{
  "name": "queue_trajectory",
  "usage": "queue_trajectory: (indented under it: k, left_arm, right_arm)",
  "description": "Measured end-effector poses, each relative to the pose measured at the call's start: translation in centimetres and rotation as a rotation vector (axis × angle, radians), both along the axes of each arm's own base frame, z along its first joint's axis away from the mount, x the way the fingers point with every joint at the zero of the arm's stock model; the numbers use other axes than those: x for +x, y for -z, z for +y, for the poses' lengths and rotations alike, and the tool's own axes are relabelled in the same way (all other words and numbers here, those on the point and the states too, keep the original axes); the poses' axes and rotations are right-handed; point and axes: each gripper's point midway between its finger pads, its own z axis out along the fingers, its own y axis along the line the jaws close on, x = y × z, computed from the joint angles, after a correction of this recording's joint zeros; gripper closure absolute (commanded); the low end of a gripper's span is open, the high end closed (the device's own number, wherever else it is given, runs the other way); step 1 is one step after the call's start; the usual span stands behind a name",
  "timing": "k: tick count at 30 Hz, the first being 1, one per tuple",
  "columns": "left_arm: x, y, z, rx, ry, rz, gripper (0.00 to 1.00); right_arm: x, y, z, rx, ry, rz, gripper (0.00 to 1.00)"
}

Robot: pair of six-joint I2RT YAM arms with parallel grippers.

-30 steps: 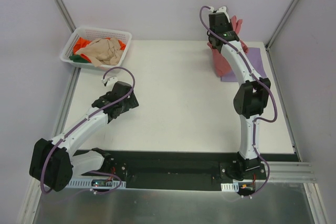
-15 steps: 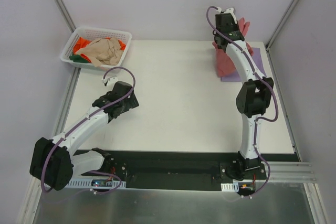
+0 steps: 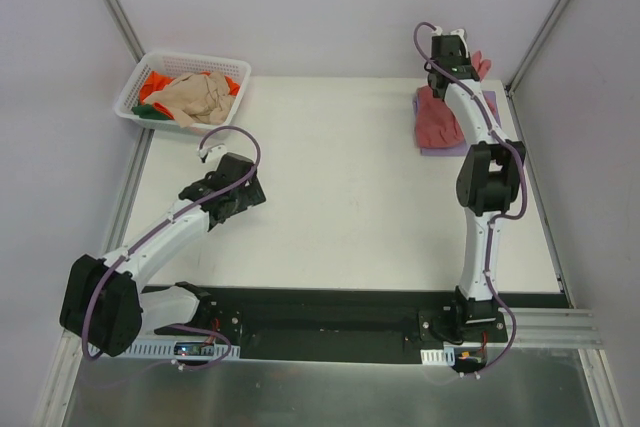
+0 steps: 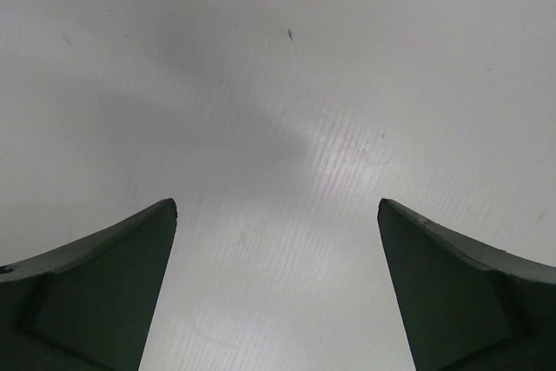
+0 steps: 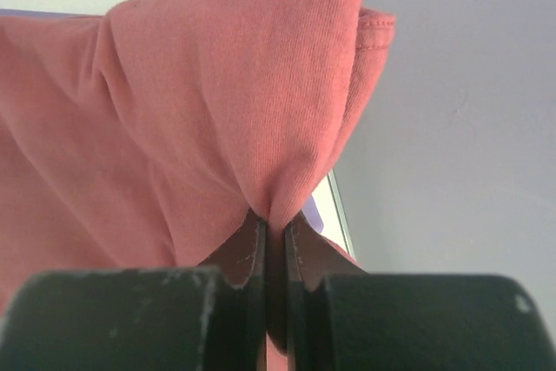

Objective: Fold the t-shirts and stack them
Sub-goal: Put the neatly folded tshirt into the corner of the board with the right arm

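Note:
The rose-red t-shirt [image 3: 436,119] lies at the table's back right, partly on the folded lavender t-shirt [image 3: 488,105], with one edge lifted. My right gripper [image 3: 470,59] is shut on that lifted edge; the wrist view shows the red cloth [image 5: 217,110] pinched between the jaws, with a sliver of lavender [image 5: 314,211] behind. My left gripper [image 3: 252,191] is open and empty over bare table at the left; its fingertips [image 4: 130,241] stand wide apart. Beige [image 3: 196,95], orange [image 3: 156,81] and green [image 3: 150,111] shirts lie heaped in the basket.
The white lattice basket [image 3: 130,93] stands at the back left corner. Grey walls close in the table on three sides; the right wall [image 5: 469,128] is close beside my right gripper. A black base strip [image 3: 330,309] runs along the near edge.
My right gripper has carried the red shirt's edge to the right and down, over the lavender shirt; the red cloth now lies lower and flatter. My left arm has barely moved.

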Motion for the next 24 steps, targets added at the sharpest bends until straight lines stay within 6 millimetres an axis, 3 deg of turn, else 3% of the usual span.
queue_trajectory:
  k: [10,13,14,15,18,19,20,24]
  left_arm:
    - [0.7,-0.5,-0.3,-0.003,0.000,-0.006,0.01]
    - [0.9,-0.7,-0.4,-0.005,0.000,-0.009,0.01]
    - [0.9,-0.8,-0.5,-0.005,0.000,-0.010,0.01]
    - [0.9,-0.8,-0.5,-0.006,0.000,-0.010,0.01]
    - [0.9,-0.8,-0.5,-0.005,0.001,-0.009,0.01]
    - [0.9,-0.8,-0.5,-0.006,0.001,-0.009,0.01]
    - [0.9,-0.8,-0.5,-0.006,0.001,-0.009,0.01]
    - [0.6,-0.9,-0.4,-0.010,0.004,-0.005,0.01]
  right_arm:
    - [1.8,3.1,-3.0,0.012,0.006,0.013,0.99]
    - [2.2,4.1,-3.7,0.027,0.007,0.011,0.87]
    - [2.4,4.4,-4.0,0.031,0.008,0.010,0.82]
    - [2.6,4.8,-4.3,0.035,0.008,0.008,0.70]
    - [3.2,5.7,-5.0,0.047,0.013,-0.003,0.18]
    - [3.4,6.1,-5.3,0.049,0.013,-0.004,0.08]
    - [3.5,6.4,-5.5,0.046,0.012,-0.002,0.01]
    - [3.4,6.9,-6.3,0.031,0.022,0.014,0.04]
